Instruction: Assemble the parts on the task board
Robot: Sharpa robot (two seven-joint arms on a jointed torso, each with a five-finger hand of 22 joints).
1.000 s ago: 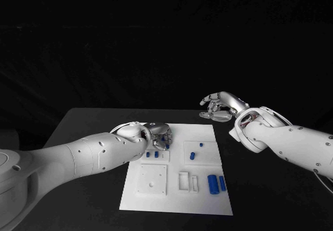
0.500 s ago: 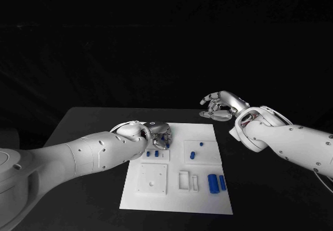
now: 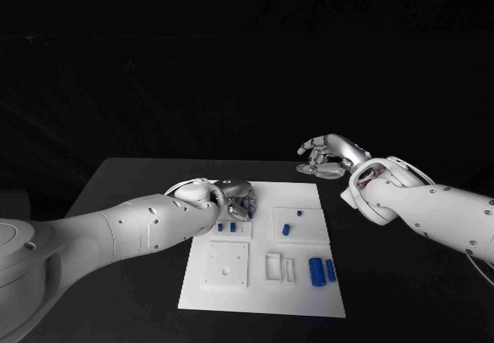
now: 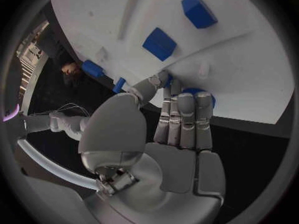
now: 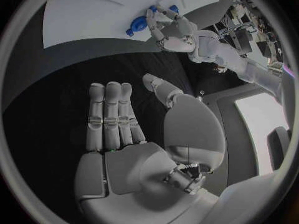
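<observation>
The white task board (image 3: 258,293) lies in the middle of the black table. My left hand (image 3: 235,199) rests at the board's far left corner. In the left wrist view its fingertips (image 4: 186,92) and thumb close on a round blue part (image 4: 204,95) at the board's edge. The right wrist view shows that hand (image 5: 171,29) with the blue part (image 5: 134,26) against its fingers. My right hand (image 3: 328,158) hovers over the table beyond the board's far right corner. Its fingers (image 5: 112,114) are partly curled and its thumb stands apart, with nothing in it.
Two small blue pieces (image 3: 226,227) stand just near of my left hand. Further blue pieces (image 3: 285,230) sit mid-board. Two blue cylinders (image 3: 322,272) lie at the near right. A white square plate (image 3: 226,266) and slots (image 3: 280,268) occupy the near half.
</observation>
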